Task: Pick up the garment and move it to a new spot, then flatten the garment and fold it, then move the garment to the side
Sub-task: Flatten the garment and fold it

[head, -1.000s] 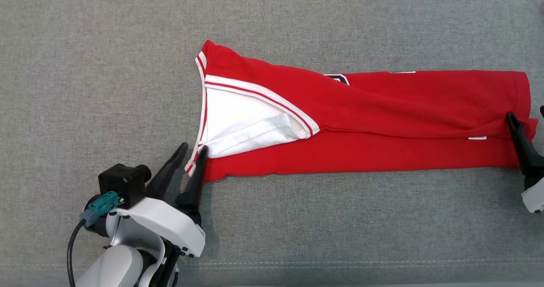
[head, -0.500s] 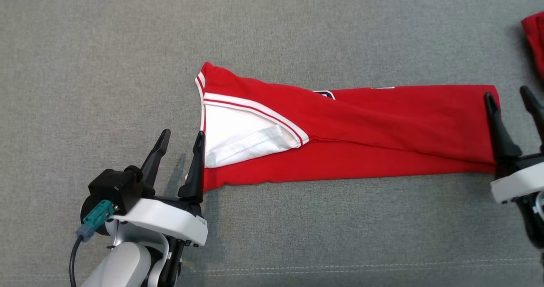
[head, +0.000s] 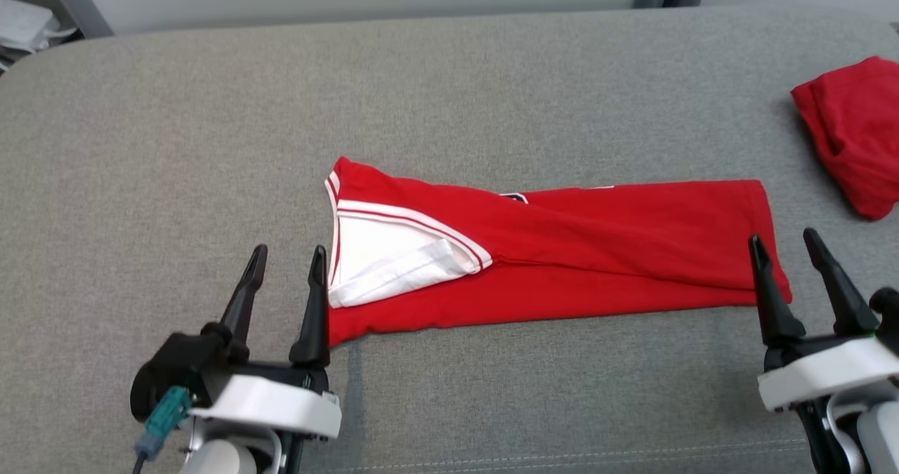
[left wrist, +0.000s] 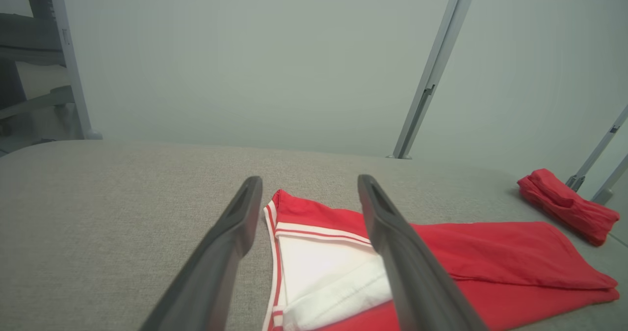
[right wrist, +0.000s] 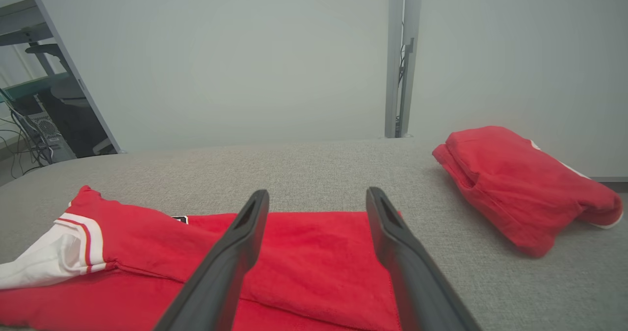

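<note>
Lying long, folded: red garment (head: 597,249), grey weave (head: 211,144); left end effector (head: 289,249), right end effector (head: 783,235) wide

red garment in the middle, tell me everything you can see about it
The red garment is a knit-looking top folded into a long band, lying flat across the grey padded surface. Its left end shows a white panel and white-and-red striped trim; a small dark print peeks out along the far edge. Creases run lengthwise. The open left gripper and right gripper stand at its ends, neither gripping it.
</note>
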